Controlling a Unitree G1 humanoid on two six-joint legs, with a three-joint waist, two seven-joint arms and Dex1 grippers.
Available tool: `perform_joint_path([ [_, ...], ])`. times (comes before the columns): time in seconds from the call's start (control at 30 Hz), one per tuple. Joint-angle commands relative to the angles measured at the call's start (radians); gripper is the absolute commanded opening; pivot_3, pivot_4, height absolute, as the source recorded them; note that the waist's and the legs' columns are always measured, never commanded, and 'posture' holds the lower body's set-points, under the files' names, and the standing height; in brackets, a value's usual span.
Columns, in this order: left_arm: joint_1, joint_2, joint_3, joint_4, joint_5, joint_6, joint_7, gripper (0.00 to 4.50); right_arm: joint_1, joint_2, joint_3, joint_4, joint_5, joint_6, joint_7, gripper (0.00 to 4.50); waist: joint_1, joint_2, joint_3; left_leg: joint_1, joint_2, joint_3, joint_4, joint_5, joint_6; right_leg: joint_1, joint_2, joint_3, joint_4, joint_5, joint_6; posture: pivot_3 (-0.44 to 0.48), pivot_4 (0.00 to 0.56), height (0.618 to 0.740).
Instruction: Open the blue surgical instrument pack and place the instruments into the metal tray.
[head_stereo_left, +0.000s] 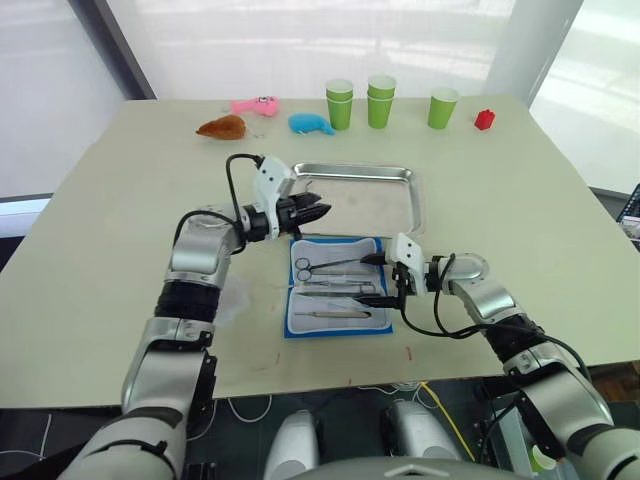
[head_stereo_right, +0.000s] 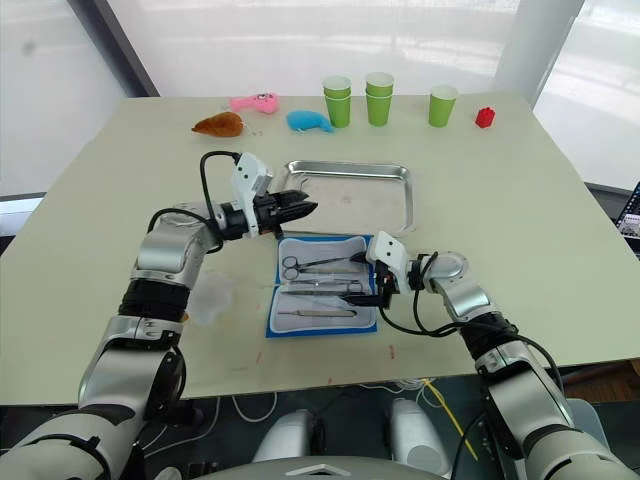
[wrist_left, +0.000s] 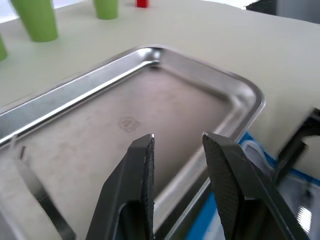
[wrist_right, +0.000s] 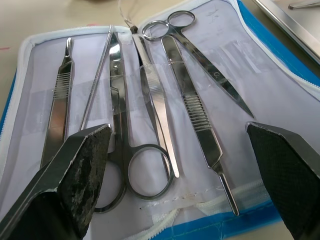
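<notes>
The blue surgical instrument pack (head_stereo_left: 336, 286) lies open and flat on the table (head_stereo_left: 520, 200), just on the robot's side of the metal tray (head_stereo_left: 400, 176). The instruments (wrist_right: 150, 100) rest in a row on its pale lining. The right gripper (head_stereo_left: 377, 279) sits at the pack's right edge, fingers spread wide and empty, framing the row. The left gripper (head_stereo_left: 318, 212) hangs over the tray's near-left corner, fingers a little apart, nothing between them.

A thin metal piece (wrist_left: 37, 192) seems already to lie in the tray, though that corner is hard to read.

The step in hand looks like picking one tool. Best to choose an outer piece such as the scissors (wrist_right: 200, 55), come down across its shank, and close on that alone, since the neighbours lie nearly touching and could lift with it.
</notes>
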Motion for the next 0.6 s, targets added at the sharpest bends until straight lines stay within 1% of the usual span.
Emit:
perform_joint_path([
  [0.03,0.0,0.074,0.011,-0.016,-0.056,-0.084,-0.196,1.61,0.074,-0.017,0.086,0.173,-0.131,0.073,-0.043,4.5,0.002,-0.001,0.0,0.0,0.0,0.0,0.0,0.0,0.0,0.0,0.0,0.0,0.0,0.0,0.0,0.0,0.15,0.74],
  [0.1,-0.011,0.121,0.009,0.034,-0.057,-0.154,-0.303,1.61,0.07,-0.016,0.086,0.179,-0.132,0.069,-0.044,4.5,0.001,-0.001,0.0,0.0,0.001,0.0,0.0,0.0,0.0,-0.001,-0.001,0.0,0.0,0.0,-0.001,0.0,0.15,0.74],
  [0.17,-0.035,0.16,0.004,0.108,-0.033,-0.259,-0.379,2.18,0.068,-0.015,0.085,0.183,-0.133,0.066,-0.046,4.5,0.002,0.0,0.001,0.0,0.002,0.0,0.0,0.0,0.0,-0.001,-0.004,0.0,-0.001,0.0,-0.002,0.0,0.15,0.74],
  [0.2,-0.046,0.176,0.002,0.136,-0.029,-0.295,-0.413,2.34,0.068,-0.015,0.085,0.184,-0.133,0.065,-0.046,4.5,0.003,0.0,0.001,0.0,0.005,0.0,0.0,0.0,0.0,-0.002,-0.005,0.0,-0.001,-0.001,-0.003,0.0,0.15,0.74],
  [0.23,-0.06,0.195,0.001,0.165,-0.028,-0.327,-0.457,2.85,0.068,-0.016,0.084,0.185,-0.133,0.063,-0.046,4.5,0.003,0.001,0.002,0.0,0.005,0.0,0.0,0.0,0.0,-0.002,-0.005,0.0,-0.001,-0.001,-0.003,0.0,0.15,0.74],
  [0.27,-0.07,0.227,-0.017,0.186,-0.038,-0.359,-0.494,3.22,0.069,-0.017,0.084,0.184,-0.132,0.063,-0.046,4.5,0.004,0.001,0.002,0.0,0.006,0.0,0.0,0.0,0.0,-0.002,-0.005,-0.001,-0.002,-0.001,-0.003,0.0,0.15,0.74],
  [0.3,-0.077,0.262,-0.045,0.198,-0.057,-0.386,-0.517,3.59,0.07,-0.018,0.083,0.184,-0.132,0.062,-0.046,4.5,0.002,-0.001,0.003,0.0,0.006,0.0,0.0,0.0,0.0,-0.002,-0.005,-0.001,-0.002,-0.001,-0.003,0.0,0.15,0.74],
  [0.33,-0.081,0.299,-0.082,0.205,-0.083,-0.411,-0.528,4.14,0.071,-0.019,0.083,0.184,-0.132,0.061,-0.045,4.5,0.002,-0.002,0.003,0.0,0.007,0.0,0.0,0.0,0.0,-0.002,-0.005,0.0,-0.002,0.0,-0.004,0.0,0.15,0.74],
  [0.37,-0.086,0.331,-0.117,0.211,-0.105,-0.43,-0.53,4.49,0.072,-0.02,0.083,0.184,-0.132,0.06,-0.045,4.5,0.002,-0.002,0.003,-0.001,0.008,0.001,-0.001,0.0,0.0,-0.002,-0.005,0.0,-0.003,0.0,-0.005,0.0,0.15,0.74],
  [0.5,-0.109,0.46,-0.257,0.192,-0.228,-0.48,-0.53,4.49,0.077,-0.024,0.08,0.181,-0.131,0.052,-0.044,4.5,0.005,-0.003,0.004,-0.001,0.009,0.0,-0.002,0.0,0.0,-0.004,-0.008,0.001,-0.003,0.0,-0.005,0.0,0.15,0.74],
  [0.6,-0.119,0.528,-0.341,0.165,-0.302,-0.51,-0.53,4.49,0.086,-0.03,0.079,0.176,-0.129,0.046,-0.04,4.5,0.005,-0.003,0.004,-0.004,0.01,-0.001,-0.002,0.0,0.0,-0.007,-0.01,0.0,-0.003,0.0,-0.006,0.0,0.15,0.74],
])
